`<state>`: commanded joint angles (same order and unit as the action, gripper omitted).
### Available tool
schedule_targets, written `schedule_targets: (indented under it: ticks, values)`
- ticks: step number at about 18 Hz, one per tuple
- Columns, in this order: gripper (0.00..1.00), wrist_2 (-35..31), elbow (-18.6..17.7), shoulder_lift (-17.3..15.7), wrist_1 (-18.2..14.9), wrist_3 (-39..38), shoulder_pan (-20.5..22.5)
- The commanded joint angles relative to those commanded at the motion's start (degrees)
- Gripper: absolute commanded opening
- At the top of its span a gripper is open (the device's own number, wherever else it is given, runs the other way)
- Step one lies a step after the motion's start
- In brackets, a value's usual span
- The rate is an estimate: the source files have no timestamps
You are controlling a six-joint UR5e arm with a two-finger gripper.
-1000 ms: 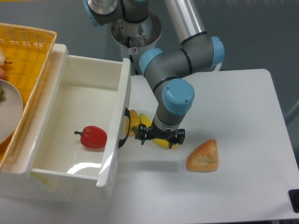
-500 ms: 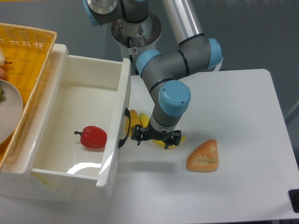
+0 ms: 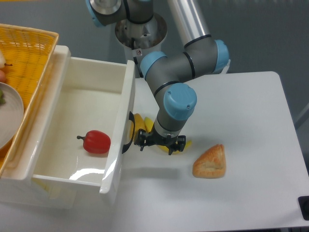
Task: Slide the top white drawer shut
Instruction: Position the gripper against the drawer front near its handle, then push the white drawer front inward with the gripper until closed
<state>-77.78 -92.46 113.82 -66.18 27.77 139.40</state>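
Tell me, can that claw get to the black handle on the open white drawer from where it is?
Probably yes. The claw hangs just beside the black handle of the top white drawer, with nothing between them.

Top white drawer (image 3: 72,125) open, claw (image 3: 160,143) nr handle

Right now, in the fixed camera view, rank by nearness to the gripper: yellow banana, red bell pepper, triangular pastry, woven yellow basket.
1. Yellow banana, just beneath the gripper.
2. Triangular pastry, on its right in the picture.
3. Red bell pepper, inside the open top white drawer.
4. Woven yellow basket, far left.
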Motion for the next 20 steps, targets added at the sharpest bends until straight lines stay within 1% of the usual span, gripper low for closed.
schedule_targets:
  ticks: [20]
  values:
    - [1.00,0.8,0.4,-0.5,0.0,0.0,-1.1]
